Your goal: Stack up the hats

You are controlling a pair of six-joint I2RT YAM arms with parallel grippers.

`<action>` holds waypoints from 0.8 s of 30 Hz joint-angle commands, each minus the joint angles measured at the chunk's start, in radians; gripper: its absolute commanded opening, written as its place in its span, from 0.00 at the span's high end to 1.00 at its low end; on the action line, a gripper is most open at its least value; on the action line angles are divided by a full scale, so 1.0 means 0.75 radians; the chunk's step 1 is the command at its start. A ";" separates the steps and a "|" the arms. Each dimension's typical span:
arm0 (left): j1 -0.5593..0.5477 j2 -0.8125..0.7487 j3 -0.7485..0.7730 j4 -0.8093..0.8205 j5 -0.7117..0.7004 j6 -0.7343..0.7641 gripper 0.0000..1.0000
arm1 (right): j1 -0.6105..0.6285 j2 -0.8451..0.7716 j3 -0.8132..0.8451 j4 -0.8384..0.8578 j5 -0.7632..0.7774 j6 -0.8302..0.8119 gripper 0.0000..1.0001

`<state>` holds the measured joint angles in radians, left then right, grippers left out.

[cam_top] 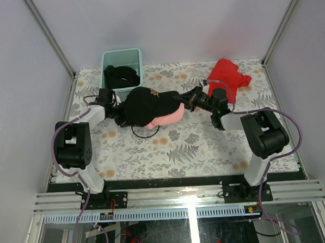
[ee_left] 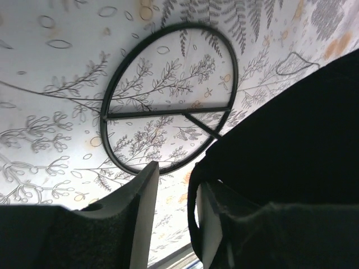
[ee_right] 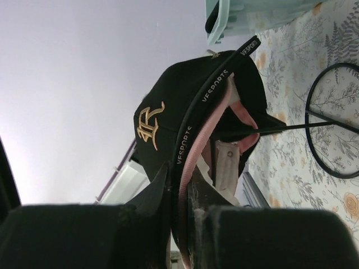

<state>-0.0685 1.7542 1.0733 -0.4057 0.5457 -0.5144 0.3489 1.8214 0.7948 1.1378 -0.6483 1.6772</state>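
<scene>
Looking from the wrists first, I lose a good deal: the left gripper (ee_left: pixel 174 175) fills the bottom of its view, and black cloth lies over one finger so I cannot see its tip. The two fingers stand apart with bare tablecloth showing between them, nothing caught in the gap. The right gripper (ee_right: pixel 179 182) is clamped on the brim of the black cap (ee_right: pixel 185 95), with the edge of the pink cap (ee_right: pixel 247 120) pinched in alongside it; how far the pads reach in is hidden by the brims. Under the caps a black wire stand (ee_left: pixel 168 112) rests on the tablecloth (cam_top: pixel 196 147), a pale cloth printed with grey ferns and small orange flowers, and from above most of the ring is covered. Plain pale walls (cam_top: pixel 173 23) with metal corner posts close in the table. The black cap sits over the pink one at mid-table between both grippers, with the pink brim poking out to the right. It bears a gold embroidered logo and white lettering along the brim edge. Farther back, dark hats (cam_top: pixel 121 76) lie bunched in the mint-green tub (cam_top: pixel 120 52), too dark to count. A red cloth (cam_top: pixel 228 77) lies at the far right.
</scene>
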 commanded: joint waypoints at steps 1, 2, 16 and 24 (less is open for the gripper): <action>0.069 -0.099 0.093 -0.088 -0.012 0.008 0.63 | 0.017 -0.142 0.152 -0.291 -0.166 -0.252 1.00; 0.077 -0.119 0.110 -0.093 -0.008 -0.002 0.60 | 0.016 -0.154 0.182 -0.324 -0.178 -0.274 1.00; 0.088 -0.149 0.082 -0.020 0.019 -0.077 0.53 | -0.023 -0.334 0.341 -1.068 -0.151 -0.765 1.00; 0.089 -0.136 0.064 -0.005 0.032 -0.088 0.53 | -0.177 -0.410 0.272 -1.213 -0.166 -0.874 1.00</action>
<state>0.0006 1.6508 1.1324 -0.4564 0.5472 -0.5709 0.2848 1.5547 1.0180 0.3267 -0.7547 1.1210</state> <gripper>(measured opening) 0.471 0.134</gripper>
